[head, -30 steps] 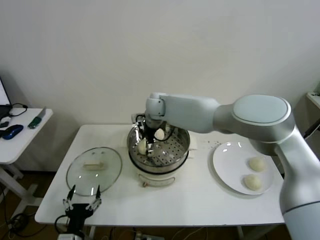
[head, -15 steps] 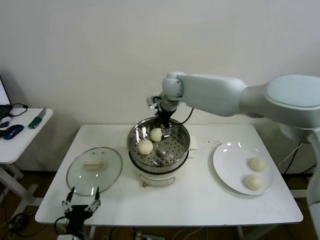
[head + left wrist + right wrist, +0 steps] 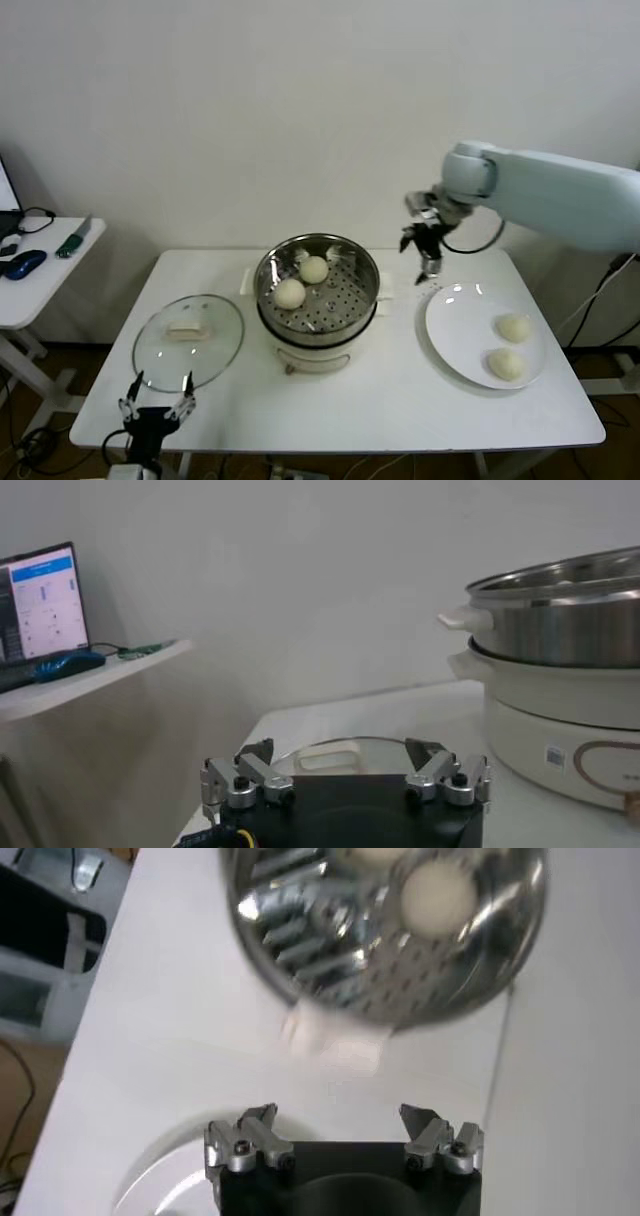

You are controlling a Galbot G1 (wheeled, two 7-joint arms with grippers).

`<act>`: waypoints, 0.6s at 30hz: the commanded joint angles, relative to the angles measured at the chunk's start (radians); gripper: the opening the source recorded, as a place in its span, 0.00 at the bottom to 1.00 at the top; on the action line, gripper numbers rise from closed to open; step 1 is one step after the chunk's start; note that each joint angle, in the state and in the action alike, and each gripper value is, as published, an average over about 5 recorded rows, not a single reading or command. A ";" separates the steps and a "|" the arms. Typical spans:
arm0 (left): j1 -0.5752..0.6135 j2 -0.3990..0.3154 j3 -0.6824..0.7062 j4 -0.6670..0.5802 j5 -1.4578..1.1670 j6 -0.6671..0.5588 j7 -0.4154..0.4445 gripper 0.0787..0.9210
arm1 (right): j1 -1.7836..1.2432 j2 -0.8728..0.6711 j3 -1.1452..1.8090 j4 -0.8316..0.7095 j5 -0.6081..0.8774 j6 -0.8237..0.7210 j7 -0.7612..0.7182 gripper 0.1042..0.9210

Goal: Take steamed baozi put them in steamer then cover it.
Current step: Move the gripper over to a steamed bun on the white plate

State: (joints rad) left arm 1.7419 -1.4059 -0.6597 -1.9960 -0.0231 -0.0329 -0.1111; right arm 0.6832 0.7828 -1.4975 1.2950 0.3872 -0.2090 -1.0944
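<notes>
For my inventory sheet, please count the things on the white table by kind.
Baozi in the steamer: 2
Baozi on the white plate: 2
Steamer: 1
Glass lid: 1
White plate: 1
Total: 7

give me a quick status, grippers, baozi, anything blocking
Right gripper open, empty, above table between steamer and plate. Left gripper open, parked near glass lid. Two baozi in steamer, two on plate. Nothing blocking.
</notes>
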 commanded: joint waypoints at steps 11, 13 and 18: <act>0.018 -0.019 -0.005 -0.006 0.047 0.014 -0.001 0.88 | -0.475 -0.293 0.314 -0.043 -0.346 0.082 -0.035 0.88; 0.016 -0.022 -0.003 -0.003 0.053 0.015 -0.001 0.88 | -0.512 -0.291 0.343 -0.052 -0.355 0.082 -0.035 0.88; 0.012 -0.025 -0.002 0.002 0.060 0.015 -0.003 0.88 | -0.569 -0.282 0.382 -0.071 -0.386 0.083 -0.038 0.88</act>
State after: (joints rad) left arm 1.7528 -1.4281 -0.6615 -1.9973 0.0260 -0.0195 -0.1141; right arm 0.2642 0.5550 -1.2180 1.2423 0.0838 -0.1421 -1.1246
